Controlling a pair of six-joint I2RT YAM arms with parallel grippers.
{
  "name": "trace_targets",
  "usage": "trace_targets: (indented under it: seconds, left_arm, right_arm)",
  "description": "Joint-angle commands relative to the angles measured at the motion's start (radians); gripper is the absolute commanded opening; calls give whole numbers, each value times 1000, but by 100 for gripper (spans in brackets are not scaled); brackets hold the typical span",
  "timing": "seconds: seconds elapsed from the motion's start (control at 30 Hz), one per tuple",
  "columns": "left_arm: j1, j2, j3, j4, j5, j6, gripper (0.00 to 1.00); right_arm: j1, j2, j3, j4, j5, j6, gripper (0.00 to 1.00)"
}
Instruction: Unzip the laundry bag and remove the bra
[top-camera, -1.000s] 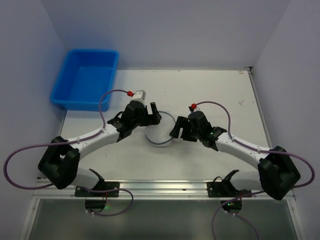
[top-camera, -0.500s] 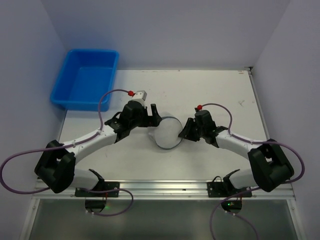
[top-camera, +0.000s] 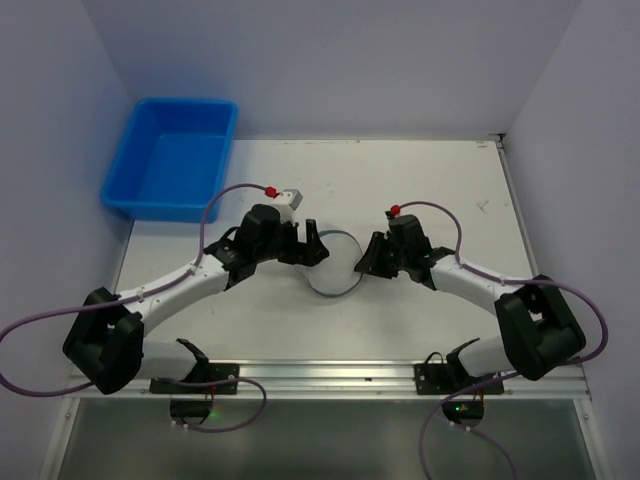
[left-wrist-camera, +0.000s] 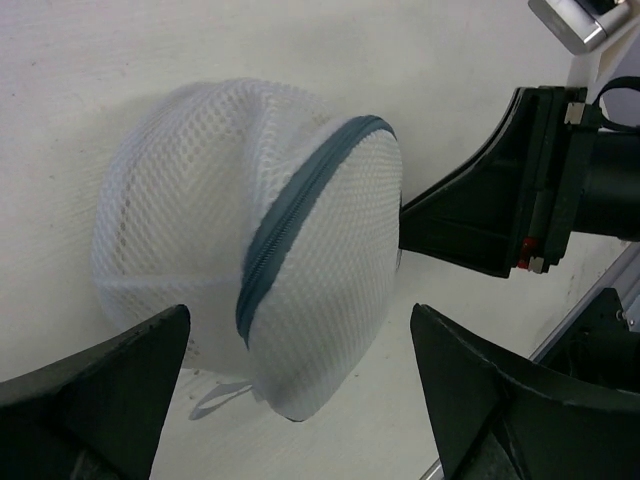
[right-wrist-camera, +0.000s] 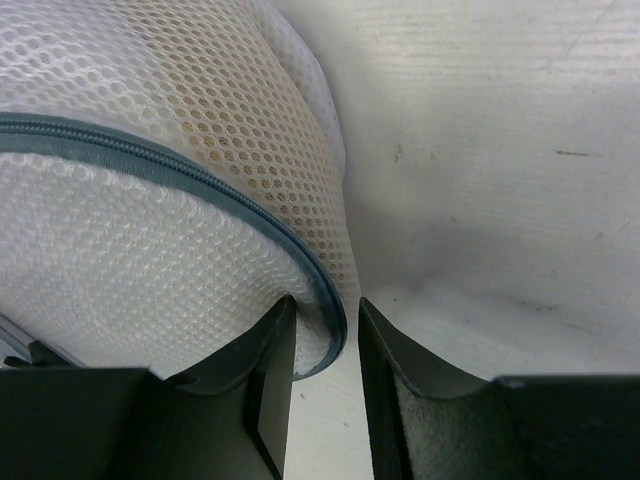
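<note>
The laundry bag (top-camera: 331, 272), a white mesh drum with a grey-blue zip (left-wrist-camera: 290, 210), lies tilted with its round face up at the table's middle. My left gripper (top-camera: 312, 250) is open, its fingers (left-wrist-camera: 110, 390) spread wide on either side of the bag's lower edge without touching it (left-wrist-camera: 300, 400). My right gripper (top-camera: 362, 262) is closed down on the bag's zipped rim (right-wrist-camera: 325, 335), which sits between its two fingers (right-wrist-camera: 270, 385). It shows from the left wrist as a black wedge (left-wrist-camera: 490, 215) against the bag. The bra is hidden; only a tan tint (right-wrist-camera: 250, 130) shows through the mesh.
A blue plastic tub (top-camera: 185, 102) stands at the table's back left corner. White walls close in the back and both sides. A metal rail (top-camera: 330, 375) runs along the near edge between the arm bases.
The bag lay with its round face up half a second ago and still does. My left gripper has shifted a little right; my right gripper stays at the bag's rim.
</note>
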Motion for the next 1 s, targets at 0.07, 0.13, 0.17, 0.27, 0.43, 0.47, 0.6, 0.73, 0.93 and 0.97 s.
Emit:
trace_targets:
  seconds: [0.07,0.13,0.17,0.27,0.43,0.47,0.6,0.73,0.93,0.97]
  left_arm:
    - [5,1,-12,2,88,96,91]
    - [5,31,-11,9,103,97,82]
    - [5,42,-8,25,108,93,69]
    - [3,47,-22,77,141,65,38]
    - [3,11,-19,79,140,-60,0]
    - [3,7,-16,80,132,-94,0]
    - [-35,-8,-2,94,54,-328,0]
    - [-109,1,18,141,-55,-465,0]
    - [-169,19,47,120,-224,-656,0]
    - [-170,16,46,109,-234,-677,0]
  right_arm:
    - [-6,-22,80,-40,-15,-67,34]
    - [-5,-28,94,-66,-7,-81,35]
    - [-5,-31,104,-74,-2,-85,35]
    - [-8,-53,123,-98,7,-108,37]
    - [-9,-157,146,-169,88,-134,44]
    - [-6,-193,141,-173,100,-150,47]
    - [61,-381,89,-161,131,-162,51]
    - [200,-505,20,-95,192,-138,52]
    - [368,-488,-58,38,275,-75,42]
    - [383,-462,-58,46,290,-64,40]
